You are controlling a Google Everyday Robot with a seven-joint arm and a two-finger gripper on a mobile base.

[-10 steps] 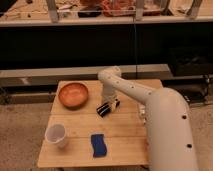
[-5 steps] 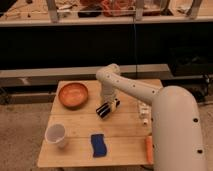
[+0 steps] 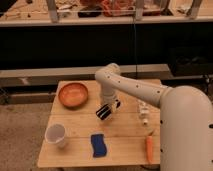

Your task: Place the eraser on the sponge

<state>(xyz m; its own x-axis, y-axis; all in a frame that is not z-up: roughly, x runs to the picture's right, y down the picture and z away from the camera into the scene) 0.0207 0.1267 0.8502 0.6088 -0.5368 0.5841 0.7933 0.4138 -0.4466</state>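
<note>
On a wooden table (image 3: 125, 131), the black eraser (image 3: 104, 112) with thin white stripes hangs tilted just above the surface, right of the bowl. My gripper (image 3: 109, 106) comes down on it from above and is shut on it. The blue sponge (image 3: 98, 145) lies flat near the table's front edge, a short way in front of the eraser and apart from it.
An orange-brown bowl (image 3: 73, 95) sits at the back left and a white cup (image 3: 55, 135) at the front left. A white bottle-like tube (image 3: 143, 112) and an orange carrot (image 3: 149, 149) lie at the right, next to my arm's bulk (image 3: 185, 130).
The gripper with the eraser has shifted slightly toward the table's front. My arm's bulk has drawn back to the right, uncovering the white tube and the carrot.
</note>
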